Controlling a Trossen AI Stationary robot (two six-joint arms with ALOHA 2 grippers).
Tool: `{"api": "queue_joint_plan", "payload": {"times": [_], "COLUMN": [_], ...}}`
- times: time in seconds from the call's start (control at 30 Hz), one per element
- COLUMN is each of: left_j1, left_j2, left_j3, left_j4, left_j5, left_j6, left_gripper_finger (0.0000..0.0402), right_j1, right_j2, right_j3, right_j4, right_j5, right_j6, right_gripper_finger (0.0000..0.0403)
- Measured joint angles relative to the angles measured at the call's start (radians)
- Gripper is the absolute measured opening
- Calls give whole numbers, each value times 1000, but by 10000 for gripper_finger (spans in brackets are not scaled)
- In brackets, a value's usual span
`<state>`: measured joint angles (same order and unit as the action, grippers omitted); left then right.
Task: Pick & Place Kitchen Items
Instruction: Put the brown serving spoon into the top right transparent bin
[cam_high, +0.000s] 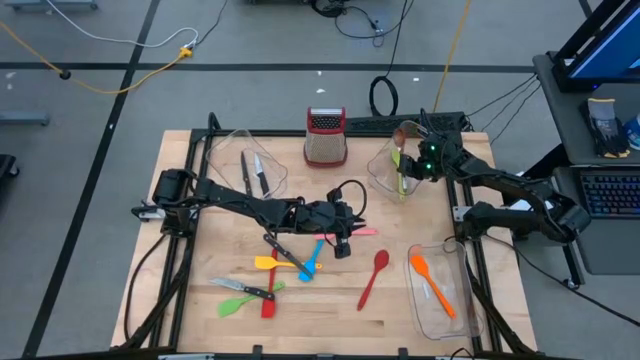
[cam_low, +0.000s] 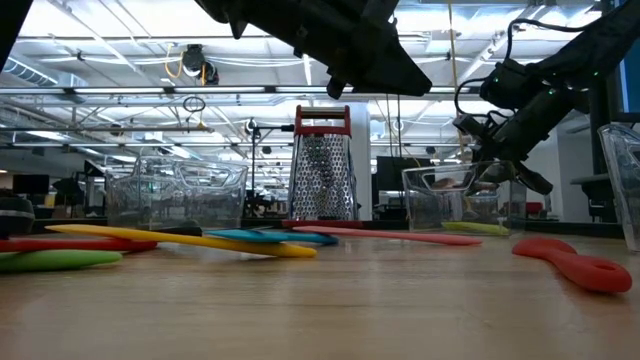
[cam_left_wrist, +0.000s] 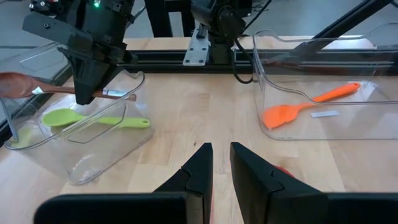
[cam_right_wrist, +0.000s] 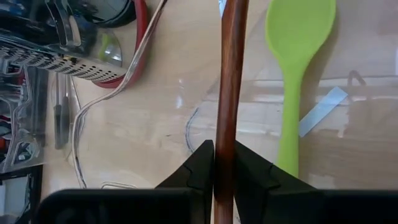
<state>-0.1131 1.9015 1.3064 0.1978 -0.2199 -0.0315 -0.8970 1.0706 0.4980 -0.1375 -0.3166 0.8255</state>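
Observation:
My right gripper (cam_high: 413, 166) is over the clear bin (cam_high: 385, 172) at the table's far right and is shut on a brown wooden spoon (cam_left_wrist: 18, 84). A green spoon (cam_left_wrist: 93, 119) lies flat on that bin's bottom. My left gripper (cam_high: 345, 243) hangs high over the table's middle. Its fingers (cam_left_wrist: 198, 163) stand a narrow gap apart with nothing between them. Just past it, a pink spatula (cam_high: 364, 232) lies flat on the table. A red spoon (cam_high: 376, 276) lies nearer the front. My right gripper pinches the brown spoon's handle (cam_right_wrist: 229, 124) between its two fingers, nearer the handle's free end (cam_left_wrist: 124, 95) than the bowl. The fingers come slanting down from above and lie across the handle. The spoon is held about level, lifted clear above the green spoon.
A box grater (cam_high: 325, 137) stands at the far middle. A bin with knives (cam_high: 255, 172) sits far left, and a bin with an orange spatula (cam_high: 432, 285) near right. Yellow, blue and green spatulas, a red utensil and a knife (cam_high: 245, 288) lie front left of centre.

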Motion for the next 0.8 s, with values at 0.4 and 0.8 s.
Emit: {"api": "queue_joint_plan", "payload": {"times": [0.4, 0.8], "left_j1": [0, 0], "left_j2": [0, 0], "left_j3": [0, 0], "left_j4": [-2, -3], "left_j5": [0, 2], "left_j6": [0, -4], "left_gripper_finger": [63, 63], "right_j1": [4, 5], "right_j2": [-30, -67], "right_j3": [0, 0], "right_j4": [-12, -132], "right_j5": [52, 106], "right_j6": [37, 76], "right_gripper_finger": [20, 19]}}
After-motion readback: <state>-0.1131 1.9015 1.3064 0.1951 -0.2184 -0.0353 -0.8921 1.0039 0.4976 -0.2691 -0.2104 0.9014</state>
